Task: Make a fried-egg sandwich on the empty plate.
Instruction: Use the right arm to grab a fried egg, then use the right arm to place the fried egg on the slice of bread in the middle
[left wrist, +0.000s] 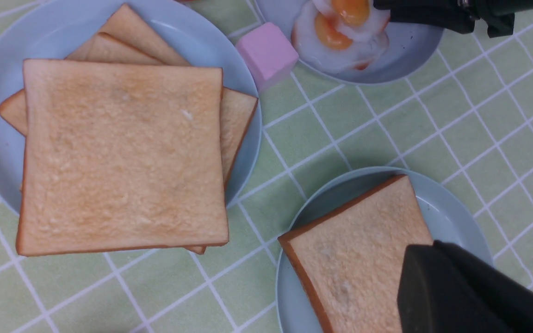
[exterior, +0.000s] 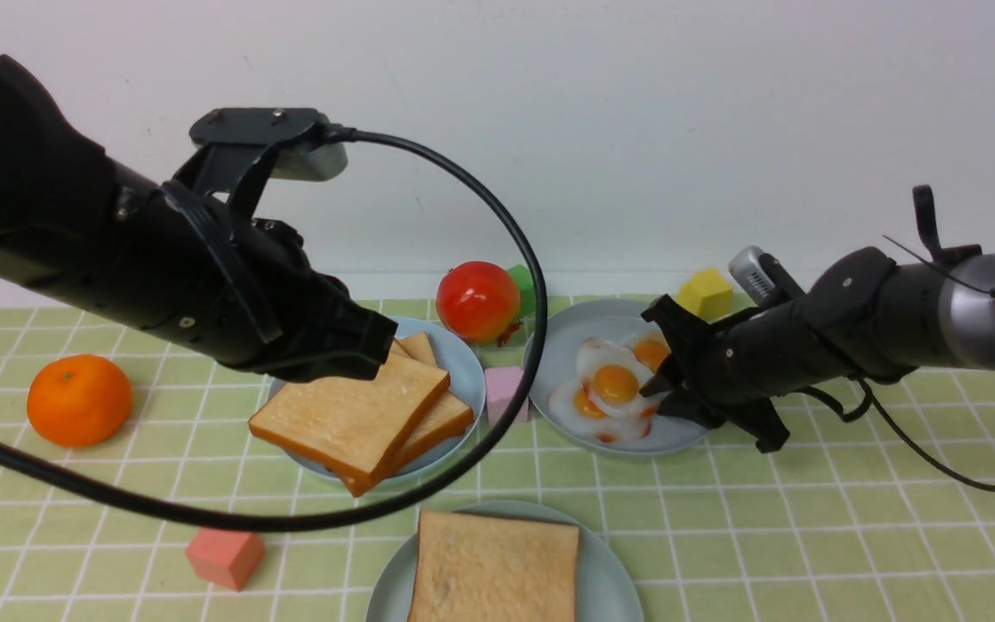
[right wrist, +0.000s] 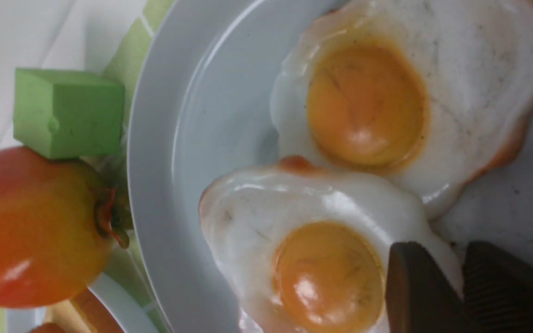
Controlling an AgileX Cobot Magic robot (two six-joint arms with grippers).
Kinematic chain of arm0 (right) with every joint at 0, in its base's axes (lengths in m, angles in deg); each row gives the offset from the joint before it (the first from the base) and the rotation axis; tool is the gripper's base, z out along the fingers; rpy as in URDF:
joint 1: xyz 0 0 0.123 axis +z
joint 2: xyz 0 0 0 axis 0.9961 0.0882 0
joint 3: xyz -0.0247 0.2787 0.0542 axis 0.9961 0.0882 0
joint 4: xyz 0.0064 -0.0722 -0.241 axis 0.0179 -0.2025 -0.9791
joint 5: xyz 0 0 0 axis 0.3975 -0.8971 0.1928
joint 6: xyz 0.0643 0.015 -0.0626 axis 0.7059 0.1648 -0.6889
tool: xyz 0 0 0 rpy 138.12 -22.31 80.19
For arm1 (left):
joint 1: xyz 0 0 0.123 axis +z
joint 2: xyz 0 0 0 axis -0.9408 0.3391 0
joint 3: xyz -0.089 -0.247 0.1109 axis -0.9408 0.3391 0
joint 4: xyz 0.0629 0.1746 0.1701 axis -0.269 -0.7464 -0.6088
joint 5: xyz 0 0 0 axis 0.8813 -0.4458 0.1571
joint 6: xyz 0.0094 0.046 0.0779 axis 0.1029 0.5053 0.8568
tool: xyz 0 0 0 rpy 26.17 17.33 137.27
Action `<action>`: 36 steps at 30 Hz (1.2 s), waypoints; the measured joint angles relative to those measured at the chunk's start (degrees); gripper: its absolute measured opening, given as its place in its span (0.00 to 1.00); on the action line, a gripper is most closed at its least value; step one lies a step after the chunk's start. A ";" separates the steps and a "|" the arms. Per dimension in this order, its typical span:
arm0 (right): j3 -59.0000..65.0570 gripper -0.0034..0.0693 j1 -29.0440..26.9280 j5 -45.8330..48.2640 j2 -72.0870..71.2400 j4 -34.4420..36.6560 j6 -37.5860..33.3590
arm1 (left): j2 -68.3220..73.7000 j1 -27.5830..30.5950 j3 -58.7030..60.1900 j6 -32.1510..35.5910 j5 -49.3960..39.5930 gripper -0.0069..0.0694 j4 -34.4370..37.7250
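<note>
Aqua plate (exterior: 611, 572) front centre, near edge cut off, carrying one toast slice (exterior: 497, 570), left claw (exterior: 366, 347) closed and empty, well above the toast, cable (exterior: 510, 233) looping across, pink cube (exterior: 504, 389) beside, right claw (right wrist: 454, 270) pinching fried egg (right wrist: 326, 273) rim.

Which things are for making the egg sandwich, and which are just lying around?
For the sandwich: front plate, bottom toast slice, top toast slice on the stack, top fried egg.

Just lying around: orange, red fruit, pink cube, salmon cube, yellow cube, green cube, spare toast slices, other fried eggs.
</note>
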 joint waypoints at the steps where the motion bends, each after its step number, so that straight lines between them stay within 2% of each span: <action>1: 0.00 0.24 0.00 0.00 0.00 0.06 -1.05 | 0.00 0.00 0.00 0.00 0.01 0.07 0.00; 7: 0.00 0.23 0.00 0.62 -0.59 0.23 -4.28 | 0.00 0.00 0.00 -0.12 -1.97 0.07 -0.64; 13: 0.16 0.14 0.00 4.61 -5.67 -0.25 -9.55 | 0.00 0.00 0.00 -2.67 -4.52 0.07 -1.71; 18: 0.34 0.14 0.00 9.36 -12.36 -0.86 -15.14 | -0.19 0.00 0.00 -7.45 -5.50 0.08 -5.93; 21: 0.65 0.14 0.68 14.57 -17.49 -0.26 -20.07 | -0.46 0.00 0.00 -14.56 -5.66 0.08 -11.39; 23: 1.07 0.14 1.29 16.33 -18.66 0.57 -21.74 | -0.62 0.00 0.00 -16.63 -5.72 0.08 -13.17; 24: 1.80 0.14 3.28 19.21 -19.53 1.85 -25.68 | -1.01 0.00 0.00 -20.33 -5.79 0.08 -16.61; 29: 5.93 0.14 10.21 22.71 -17.84 5.86 -32.91 | -1.31 0.00 0.00 -27.75 -6.16 0.09 -22.95; 32: 8.11 0.14 13.86 22.92 -15.33 7.98 -34.31 | -1.31 0.00 0.00 -30.38 -6.23 0.09 -24.99; 36: 8.45 0.14 15.39 22.78 -12.74 8.25 -34.48 | -1.31 0.00 0.00 -31.35 -6.23 0.11 -25.54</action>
